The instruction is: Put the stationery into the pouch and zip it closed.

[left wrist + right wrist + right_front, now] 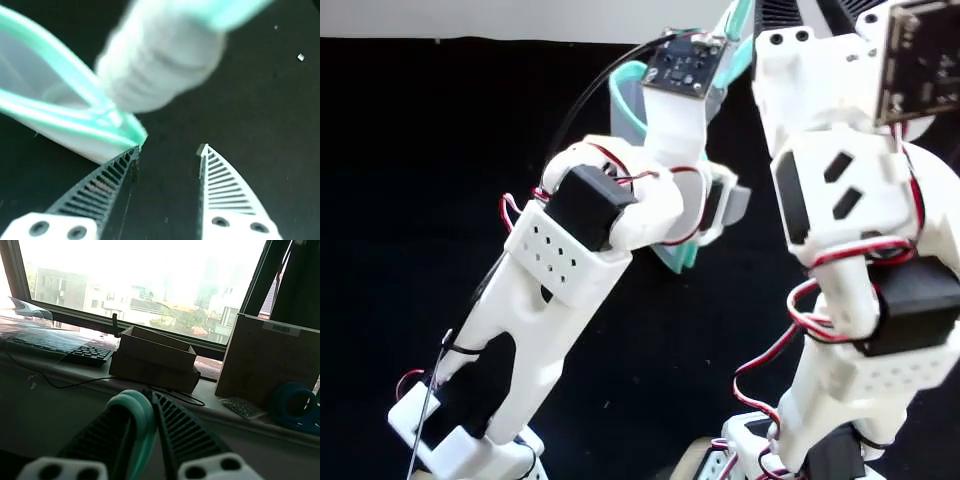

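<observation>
Above the black table, the single mint-edged pouch is held up between the two arms. The right gripper is clamped tight on its mint rim and points toward a window sill carrying two cardboard boxes, one keyboard and one blue tape roll. The left gripper is spread wide and holds nothing, with the pouch's corner just at one fingertip, beside one blurred pale shape that cannot be identified.
</observation>
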### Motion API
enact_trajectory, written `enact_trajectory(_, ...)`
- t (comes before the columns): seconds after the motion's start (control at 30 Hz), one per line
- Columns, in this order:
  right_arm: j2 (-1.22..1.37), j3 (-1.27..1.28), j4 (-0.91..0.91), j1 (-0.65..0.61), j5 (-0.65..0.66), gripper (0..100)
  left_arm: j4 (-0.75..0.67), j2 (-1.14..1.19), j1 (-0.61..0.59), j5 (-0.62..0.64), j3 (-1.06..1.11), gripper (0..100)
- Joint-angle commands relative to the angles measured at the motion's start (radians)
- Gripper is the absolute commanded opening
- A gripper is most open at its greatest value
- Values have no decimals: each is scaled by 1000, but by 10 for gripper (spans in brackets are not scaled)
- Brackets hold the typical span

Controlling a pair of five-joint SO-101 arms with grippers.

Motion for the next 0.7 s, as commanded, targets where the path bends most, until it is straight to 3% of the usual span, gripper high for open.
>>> enact_trajectory(0.0,-10,-99,-22,-2,0,6,-60,27,2,8,18,210)
enact_trajectory(0.53,-10,-117,62,-1,2,6,-69,51,-139,6,21,210)
enact_trajectory(0.67,-10,-119,62,12,2,6,-9,51,-173,-2,21,210)
